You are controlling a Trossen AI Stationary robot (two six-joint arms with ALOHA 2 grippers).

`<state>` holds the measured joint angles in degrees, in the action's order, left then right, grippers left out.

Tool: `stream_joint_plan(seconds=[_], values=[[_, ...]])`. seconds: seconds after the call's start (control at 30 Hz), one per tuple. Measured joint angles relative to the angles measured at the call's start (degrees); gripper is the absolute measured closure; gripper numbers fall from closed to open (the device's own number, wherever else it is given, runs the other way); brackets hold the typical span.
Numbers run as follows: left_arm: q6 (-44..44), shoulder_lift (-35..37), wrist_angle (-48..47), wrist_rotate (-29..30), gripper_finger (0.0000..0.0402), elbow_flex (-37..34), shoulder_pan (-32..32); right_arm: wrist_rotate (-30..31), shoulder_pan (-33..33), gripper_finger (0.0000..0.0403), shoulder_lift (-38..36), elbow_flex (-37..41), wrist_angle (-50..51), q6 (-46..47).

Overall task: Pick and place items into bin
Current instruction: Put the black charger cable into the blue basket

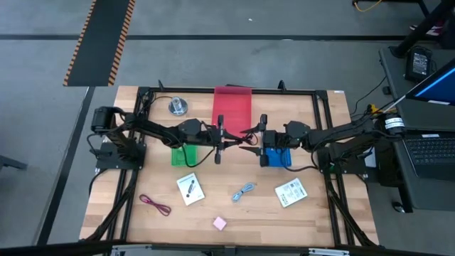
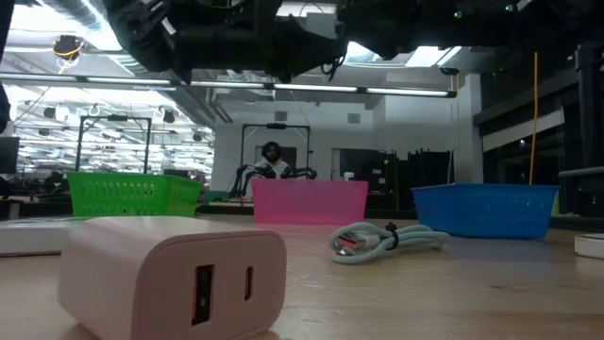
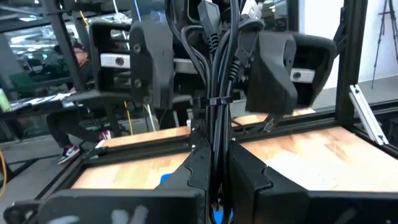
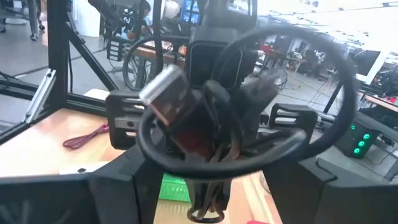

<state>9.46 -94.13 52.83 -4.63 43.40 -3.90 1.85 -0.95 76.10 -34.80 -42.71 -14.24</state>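
Observation:
A coiled black cable [image 4: 249, 124] with a silver plug [image 4: 166, 93] hangs in the air over the table's middle [image 1: 239, 140]. My left gripper [image 3: 217, 177] is shut on it. My right gripper [image 4: 211, 180] faces it from the right and is open, one finger on each side of the coil, touching nothing. On the table lie two white cards [image 1: 190, 188] [image 1: 290, 192], a maroon cable [image 1: 155, 205], a blue-grey cable [image 1: 244, 190] and a pink cube [image 1: 220, 223]. My left gripper pinches the black cable's bundled strands [image 3: 216, 140] between its two fingers. The fingers come in level from the table's left and lie across the strands, which run upright past them. The cable is lifted clear of the table, its loops spreading toward my right gripper.
A green bin [image 1: 186, 154], a red bin [image 1: 233, 107] and a blue bin [image 1: 277, 156] stand in a row under and behind the arms. A round silver disc [image 1: 178, 107] sits at the far left. A black frame edges the table.

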Motion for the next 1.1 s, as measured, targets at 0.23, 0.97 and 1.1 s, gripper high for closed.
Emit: stream_joint_plan(seconds=[0.23, 0.97, 1.1], values=[[0.34, -0.02, -0.43, -0.02, 0.0378, 0.04, 0.0, 0.01, 0.02, 0.0187, -0.03, 0.0, 0.31, -1.32], [0.14, 0.28, -2.59, 0.16, 0.0347, -0.05, 0.07, 2.91, 0.0, 0.0381, -0.12, -0.01, 1.17, -4.09], [0.14, 0.73, -4.11, 0.16, 0.0336, -0.05, 0.09, 2.99, 0.0, 0.0381, -0.12, 0.02, 1.95, -4.17]])
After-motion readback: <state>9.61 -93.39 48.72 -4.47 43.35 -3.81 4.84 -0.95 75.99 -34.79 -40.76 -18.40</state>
